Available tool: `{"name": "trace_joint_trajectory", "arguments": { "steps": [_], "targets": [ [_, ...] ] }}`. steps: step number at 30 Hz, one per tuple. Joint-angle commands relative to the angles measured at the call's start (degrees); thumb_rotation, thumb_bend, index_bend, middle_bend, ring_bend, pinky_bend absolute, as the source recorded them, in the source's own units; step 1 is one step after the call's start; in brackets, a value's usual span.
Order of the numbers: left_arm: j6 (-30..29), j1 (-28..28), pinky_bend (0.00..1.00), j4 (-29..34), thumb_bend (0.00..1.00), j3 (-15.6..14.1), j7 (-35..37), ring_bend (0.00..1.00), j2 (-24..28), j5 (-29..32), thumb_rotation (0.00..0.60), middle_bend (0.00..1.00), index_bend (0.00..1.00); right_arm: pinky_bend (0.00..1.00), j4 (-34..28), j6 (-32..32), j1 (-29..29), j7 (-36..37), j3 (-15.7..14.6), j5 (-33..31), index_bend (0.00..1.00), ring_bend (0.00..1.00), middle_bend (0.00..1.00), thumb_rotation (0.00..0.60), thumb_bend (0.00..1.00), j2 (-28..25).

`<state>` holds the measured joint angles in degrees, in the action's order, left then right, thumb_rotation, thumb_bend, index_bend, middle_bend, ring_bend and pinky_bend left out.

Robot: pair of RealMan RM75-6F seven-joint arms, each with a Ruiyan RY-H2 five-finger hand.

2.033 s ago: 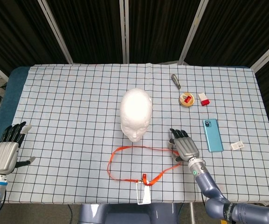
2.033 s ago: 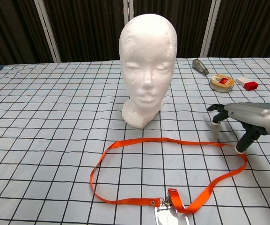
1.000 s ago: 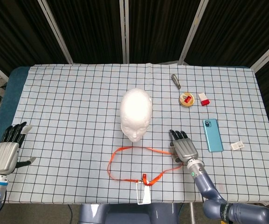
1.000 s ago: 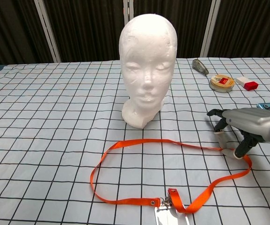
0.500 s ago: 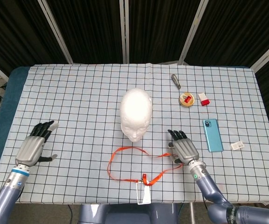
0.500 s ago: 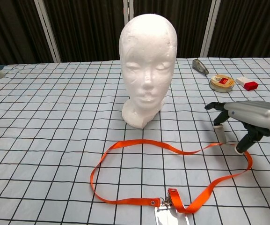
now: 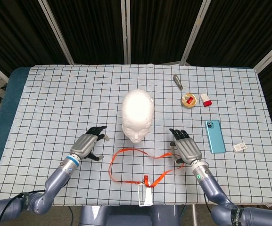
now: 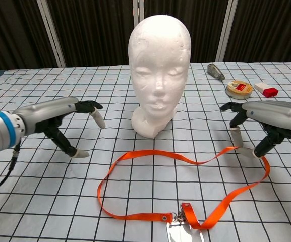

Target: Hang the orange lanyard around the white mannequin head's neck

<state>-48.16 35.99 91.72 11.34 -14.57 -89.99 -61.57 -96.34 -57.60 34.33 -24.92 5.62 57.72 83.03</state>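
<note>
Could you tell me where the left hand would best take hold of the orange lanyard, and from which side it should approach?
Probably the bend on the left side of the orange lanyard, where the strap stands on edge. The left hand is open just beyond it, so it could come down from above and pinch across the strap. The right hand is at the lanyard's opposite end.

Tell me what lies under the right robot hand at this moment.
The far end of the orange lanyard sits beneath the right robot hand, its strap lifted at the fingertips. Below is the checked tablecloth. The actual contact can be seen, and the strap looks pinched between finger and thumb.
</note>
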Motion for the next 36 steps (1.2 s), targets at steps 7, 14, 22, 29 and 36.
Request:
{"name": "trace_joint_trajectory", "arguments": {
  "steps": [7,14,22,29,36],
  "targets": [
    [0.0,3.8,0.0,-5.1,0.26,0.1,-1.9,0.0,-7.4,2.9,0.6,0.0,0.36,0.0,0.7,0.3,0.2,0.9,0.4,-0.4,0.73,0.0,0.02,0.6,0.45,-0.4],
    [-0.5,4.7,0.0,-7.9,0.28,-0.1,-0.9,0.0,-10.4,3.5,0.6,0.0,0.37,0.0,1.0,0.3,0.0,1.7,0.2,-0.3,0.73,0.0,0.02,0.6,0.45,-1.1],
    [-1.1,5.4,0.0,-9.5,0.32,-0.6,-1.8,0.0,-12.1,4.9,0.6,0.0,0.4,0.0,0.6,0.0,0.0,1.8,0.0,0.1,0.73,0.0,0.02,0.6,0.45,-1.4],
    [-1.7,5.7,0.0,-10.8,0.36,-1.1,-2.4,0.0,-13.2,5.5,0.6,0.0,0.42,0.0,0.6,-0.1,-0.1,1.7,-0.2,0.3,0.74,0.0,0.03,0.6,0.45,-1.3],
    [-2.2,5.7,0.0,-11.6,0.36,-1.5,-2.3,0.0,-13.5,5.3,0.6,0.0,0.43,0.0,0.7,-0.1,-0.2,2.1,-0.3,0.5,0.74,0.0,0.03,0.6,0.45,-1.4]
  ]
}}
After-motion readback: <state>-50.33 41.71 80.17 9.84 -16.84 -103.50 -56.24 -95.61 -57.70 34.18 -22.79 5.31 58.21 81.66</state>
